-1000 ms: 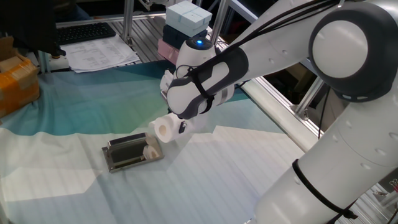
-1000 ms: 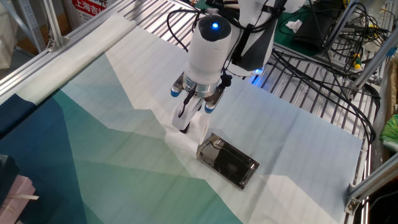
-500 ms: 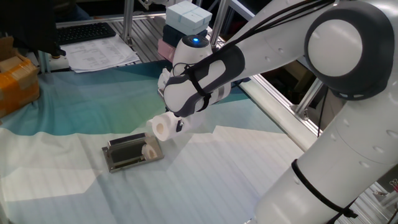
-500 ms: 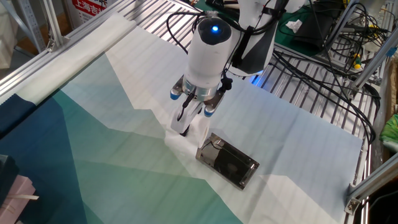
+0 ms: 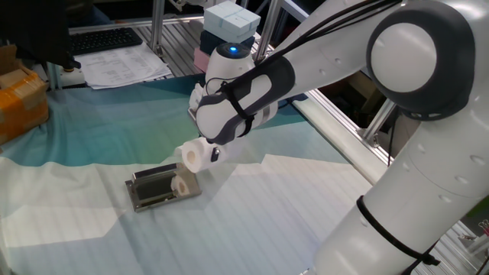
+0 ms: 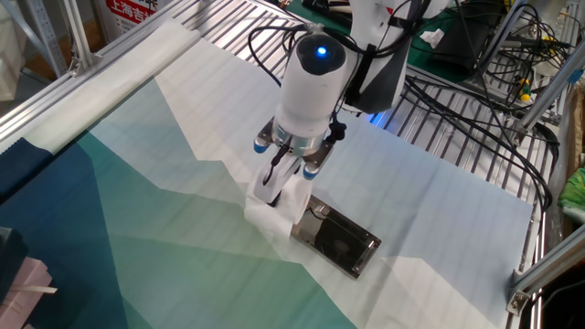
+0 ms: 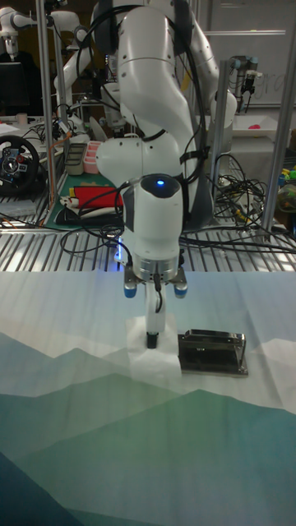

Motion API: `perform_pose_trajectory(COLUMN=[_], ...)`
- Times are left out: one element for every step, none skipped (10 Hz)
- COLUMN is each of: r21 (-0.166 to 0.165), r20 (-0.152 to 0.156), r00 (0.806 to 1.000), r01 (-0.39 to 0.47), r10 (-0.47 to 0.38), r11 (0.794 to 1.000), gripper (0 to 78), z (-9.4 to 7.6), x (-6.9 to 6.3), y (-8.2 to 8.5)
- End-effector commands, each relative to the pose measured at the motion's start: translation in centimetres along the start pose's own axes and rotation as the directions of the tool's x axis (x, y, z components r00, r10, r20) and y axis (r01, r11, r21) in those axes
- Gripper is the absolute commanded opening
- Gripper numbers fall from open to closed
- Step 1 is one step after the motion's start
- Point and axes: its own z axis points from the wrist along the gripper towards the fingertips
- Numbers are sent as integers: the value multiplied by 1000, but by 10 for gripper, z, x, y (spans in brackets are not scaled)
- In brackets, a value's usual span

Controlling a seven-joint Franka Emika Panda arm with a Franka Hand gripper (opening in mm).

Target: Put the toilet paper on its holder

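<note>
The toilet paper (image 5: 191,156) is a white roll held just above the cloth, its hollow core end facing the one fixed view. My gripper (image 5: 208,153) is shut on it from above. The holder (image 5: 155,188), a flat silver plate with a dark centre, lies on the cloth directly beside and below the roll. A loose white tail (image 5: 183,184) touches the holder's near end. In the other fixed view the gripper (image 6: 272,190) presses into the toilet paper (image 6: 274,210) just left of the holder (image 6: 336,240). The tall view shows the toilet paper (image 7: 153,360) left of the holder (image 7: 213,352).
A green and white patterned cloth (image 5: 252,221) covers the table. Stacked boxes (image 5: 229,23), papers (image 5: 122,67) and a keyboard (image 5: 103,38) lie at the back. An orange box (image 5: 19,95) sits far left. A metal rail (image 5: 344,126) runs along the right side.
The gripper has moved the toilet paper only slightly, at the same height, and the roll still sits right at the holder's end.
</note>
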Motion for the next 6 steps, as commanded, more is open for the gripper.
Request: perform_pose_trajectory(r21=[-5, -5, -6, -9, -11, -12], r20=[1, 1, -2, -9, -13, -12], r00=[1000, 1000, 1000, 1000, 1000, 1000], r01=[-6, -10, -12, -16, -22, -27], r10=[6, 10, 12, 16, 21, 27], r11=[1000, 1000, 1000, 1000, 1000, 1000], gripper=[13, 13, 13, 13, 13, 13], z=[0, 1, 1, 1, 1, 1], x=[8, 10, 11, 11, 12, 13], y=[-1, -1, 1, 5, 11, 13])
